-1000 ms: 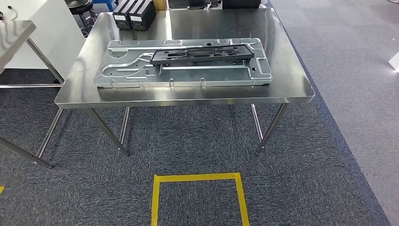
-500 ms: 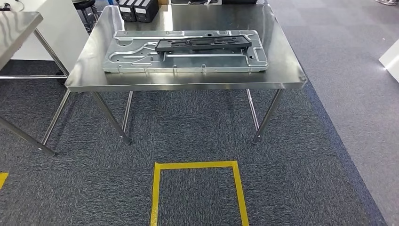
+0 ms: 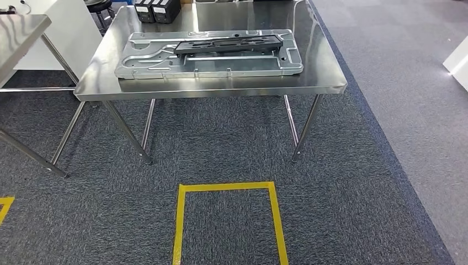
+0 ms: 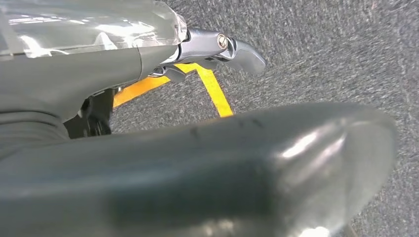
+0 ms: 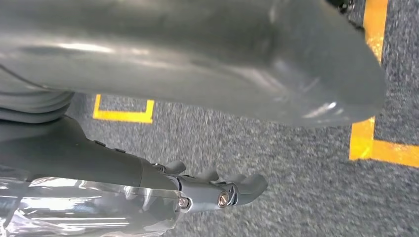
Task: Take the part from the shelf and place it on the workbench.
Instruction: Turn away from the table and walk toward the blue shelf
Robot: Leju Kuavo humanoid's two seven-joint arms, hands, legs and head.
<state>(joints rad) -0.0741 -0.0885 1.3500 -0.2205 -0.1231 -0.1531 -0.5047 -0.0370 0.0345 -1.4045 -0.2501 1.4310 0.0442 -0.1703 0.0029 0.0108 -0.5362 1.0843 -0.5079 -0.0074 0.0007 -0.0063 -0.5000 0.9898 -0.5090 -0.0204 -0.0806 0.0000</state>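
Observation:
A long black part (image 3: 229,43) lies flat on a large silver stamped metal plate (image 3: 149,61), which rests on the steel workbench (image 3: 320,72) ahead of me in the head view. My left hand (image 4: 163,148) hangs over the grey carpet with its fingers (image 4: 237,52) extended and nothing in it. My right hand (image 5: 173,74) also hangs over the carpet, its fingers (image 5: 222,190) loosely apart and holding nothing. Both hands are well away from the workbench.
A yellow tape square (image 3: 227,187) marks the carpet in front of the workbench. A second steel table (image 3: 16,33) stands at the left, with a white cabinet (image 3: 66,27) behind it. Two black boxes (image 3: 157,10) sit at the workbench's far edge. A white object (image 3: 458,63) is at the right.
The whole picture has shifted: the workbench now sits higher and smaller, and more carpet shows below, so the camera has moved back. The part and plate lie as before.

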